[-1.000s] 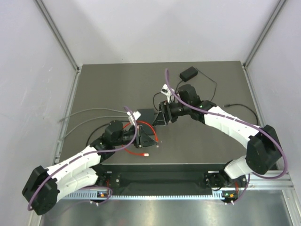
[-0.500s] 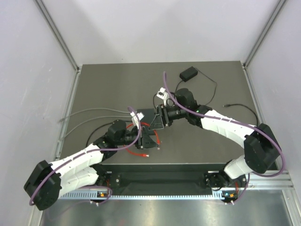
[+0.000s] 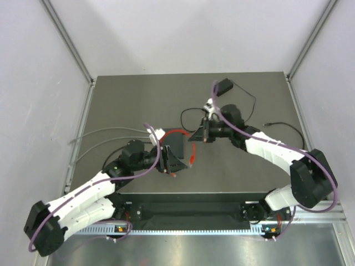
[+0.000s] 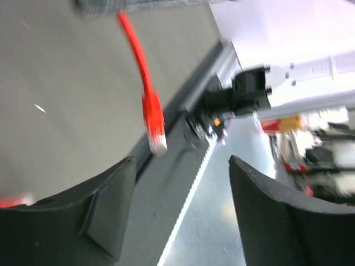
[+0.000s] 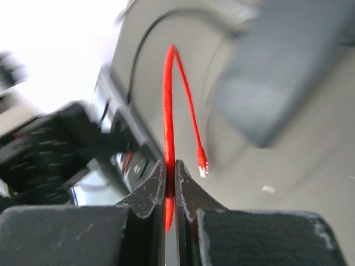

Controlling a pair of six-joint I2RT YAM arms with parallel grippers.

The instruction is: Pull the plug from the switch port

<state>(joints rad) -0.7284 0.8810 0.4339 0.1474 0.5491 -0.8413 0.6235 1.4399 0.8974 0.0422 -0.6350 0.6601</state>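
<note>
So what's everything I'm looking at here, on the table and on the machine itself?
Flat matte-black rectangular switch box: one, black, middle of the table.
Red network cable: one, red, arching by the switch box, with a plug end hanging free.
Small black power brick: one, black, far side of the table.
Thin black cords: at least two, black, from the brick and along the right side.
Grey cables: two, grey, left side.
Dark grey table: one, under everything.
Left gripper: one, black, open, beside the switch box.
Right gripper: one, black, shut on the red cable.
</note>
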